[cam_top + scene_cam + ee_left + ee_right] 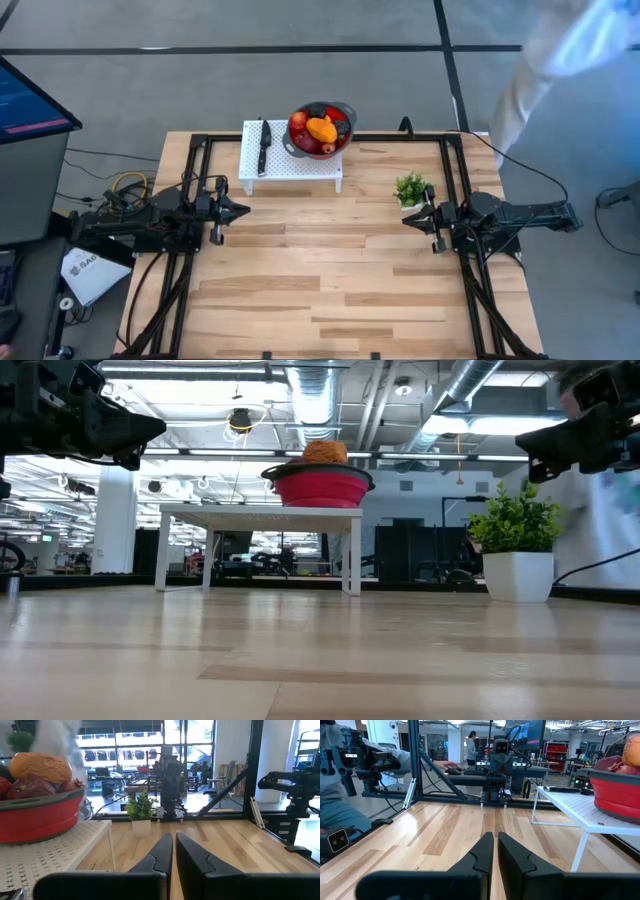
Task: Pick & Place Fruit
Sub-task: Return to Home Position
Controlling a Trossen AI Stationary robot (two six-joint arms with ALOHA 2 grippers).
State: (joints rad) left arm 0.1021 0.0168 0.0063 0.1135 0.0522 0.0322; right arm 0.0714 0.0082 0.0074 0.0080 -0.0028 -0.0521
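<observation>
Several toy fruit pieces (318, 132) lie heaped in the red strainer bowl (318, 490), which stands on the white perforated shelf (295, 168) at the far edge of the wooden table (330, 280). A yellow-orange mango (324, 452) sits topmost, with red and maroon pieces around it; no fruit is seen on the table itself. A black-handled knife (264, 145) lies on the shelf just beside the bowl.

Assessment: the pieces look light, rigid and smooth-skinned. Being rounded, they are liable to slip or roll, so any hold is best taken across the widest middle, topmost piece first.

The left gripper (240, 211) is near the shelf's left end, clear of it, fingers closed together and grasping nothing. The right gripper (408, 219) is just beside the small potted plant (411, 187), likewise clenched and empty.
</observation>
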